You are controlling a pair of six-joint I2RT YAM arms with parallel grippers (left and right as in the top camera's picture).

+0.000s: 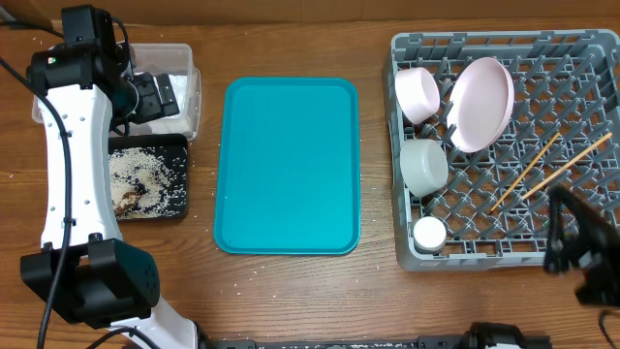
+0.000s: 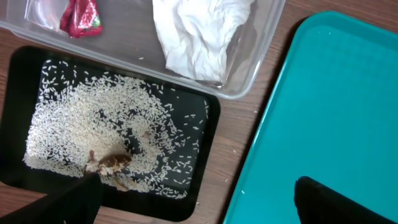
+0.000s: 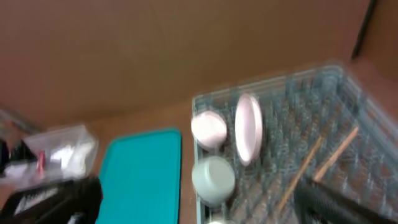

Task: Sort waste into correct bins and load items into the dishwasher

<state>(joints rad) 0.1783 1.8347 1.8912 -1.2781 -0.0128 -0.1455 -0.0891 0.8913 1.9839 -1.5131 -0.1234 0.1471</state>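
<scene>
Stretched along the bench's point(image 1: 291, 291) left edge, the white arm point(image 1: 68, 165) holds the left tool point(image 2: 199, 205) open and empty over the tub point(image 1: 184, 53) with napkin point(image 2: 199, 37) and wrapper point(image 2: 81, 15) and the black tray point(image 2: 208, 112) of rice point(image 2: 81, 124). The right tool point(image 3: 196, 202), jaws apart, hovers over a corner of the rack point(image 1: 572, 87) holding plate point(image 1: 481, 102), bowls point(image 1: 418, 94), cup point(image 1: 429, 233) and chopsticks point(image 1: 552, 170).

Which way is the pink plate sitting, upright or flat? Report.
Upright, leaning slightly. The plate stands on its edge among the pegs of the dish rack; the right wrist view shows it nearly edge-on.
</scene>
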